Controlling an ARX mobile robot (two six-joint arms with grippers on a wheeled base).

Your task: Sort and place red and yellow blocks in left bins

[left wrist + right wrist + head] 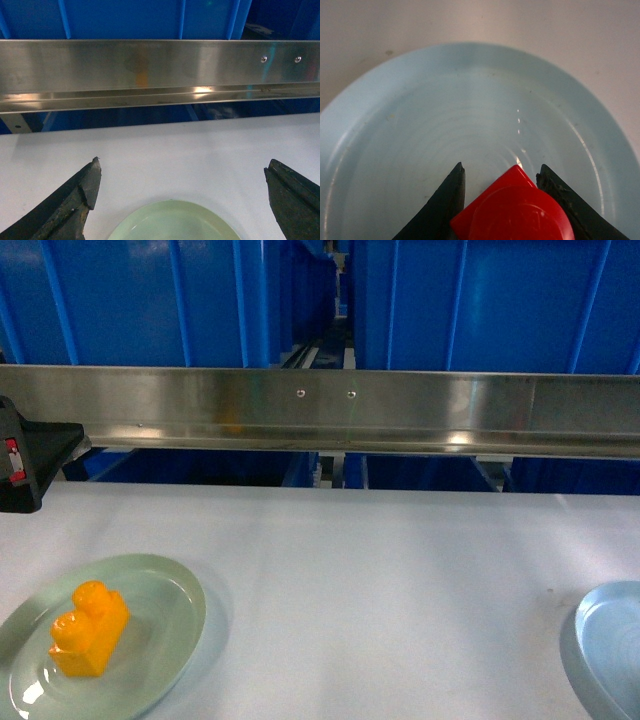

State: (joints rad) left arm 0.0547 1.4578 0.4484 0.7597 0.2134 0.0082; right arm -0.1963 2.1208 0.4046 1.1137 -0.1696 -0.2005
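With the red block [517, 210] flanked by the right gripper [502, 175] over the blue plate [420, 125], closing and lifting are called for; the left gripper [182, 185] is held wide.

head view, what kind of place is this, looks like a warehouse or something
Probably a sorting or warehouse-style workstation, likely a test setup. Large blue crates stand in a row behind a stainless steel rail, and a plain white table holds a pale green plate with a yellow toy brick.
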